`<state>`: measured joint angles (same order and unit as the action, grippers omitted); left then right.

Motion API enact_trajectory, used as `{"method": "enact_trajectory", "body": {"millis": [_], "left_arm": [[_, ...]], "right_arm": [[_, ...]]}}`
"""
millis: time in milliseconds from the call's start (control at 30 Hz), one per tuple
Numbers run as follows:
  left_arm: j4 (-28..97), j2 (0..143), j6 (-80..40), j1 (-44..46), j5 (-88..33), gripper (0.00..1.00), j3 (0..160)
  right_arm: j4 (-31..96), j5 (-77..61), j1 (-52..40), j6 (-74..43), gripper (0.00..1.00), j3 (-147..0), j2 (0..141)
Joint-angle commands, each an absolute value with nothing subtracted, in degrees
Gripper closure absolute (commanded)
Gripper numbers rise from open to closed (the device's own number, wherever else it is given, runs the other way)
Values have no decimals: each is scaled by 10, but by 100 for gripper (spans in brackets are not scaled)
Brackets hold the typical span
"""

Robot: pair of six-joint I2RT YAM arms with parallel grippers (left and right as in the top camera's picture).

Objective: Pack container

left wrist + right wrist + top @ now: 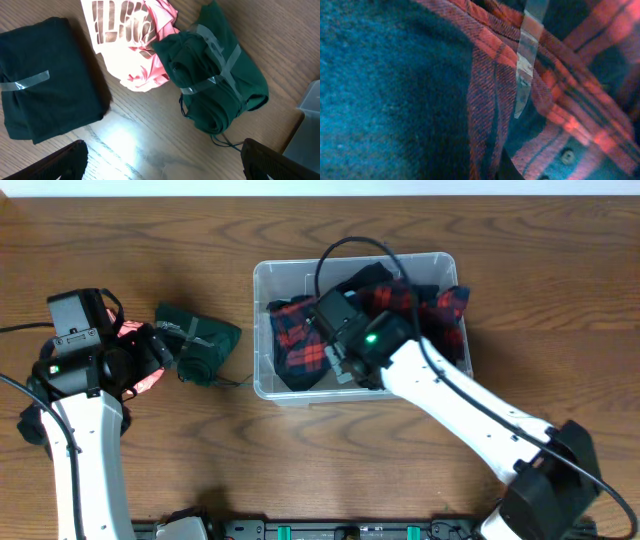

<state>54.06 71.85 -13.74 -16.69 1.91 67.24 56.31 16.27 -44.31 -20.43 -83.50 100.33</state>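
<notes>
The container [285,278] sits on the counter [120,240] a little right of center, its near edge showing at the far right of the left wrist view. The right arm [450,395] reaches down into it. Its fingers are buried among the clothes, nearly shut, but I cannot tell whether they are clamped on anything; the wrist camera is pressed right up against fabric.

Inside the bin lies red and navy plaid clothing [300,340], one piece with a strip of clear tape [525,60] and a button [566,156], and a dark garment [365,277] toward the back wall.

Outside, just left of the bin, rests a green bundle [215,85] bound with tape. It touches a crumpled pink and white garment [130,45], with a dark folded garment [45,95] beyond. The left fingers [65,160] hover spread apart over bare wood, holding nothing.
</notes>
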Motion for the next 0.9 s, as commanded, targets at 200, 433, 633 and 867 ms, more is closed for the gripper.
{"method": "enact_trajectory", "body": {"millis": [200,433,633,867], "left_arm": [[544,720,-143,-169,22,2,685],[544,720,-143,-169,22,2,685],[544,720,-143,-169,22,2,685],[544,720,-143,-169,22,2,685]], "right_arm": [[567,195,-453,-137,55,-874,954],[496,213,-433,-76,54,-903,884],[479,192,-350,-95,79,-890,921],[544,39,-279,-142,91,-857,1048]]}}
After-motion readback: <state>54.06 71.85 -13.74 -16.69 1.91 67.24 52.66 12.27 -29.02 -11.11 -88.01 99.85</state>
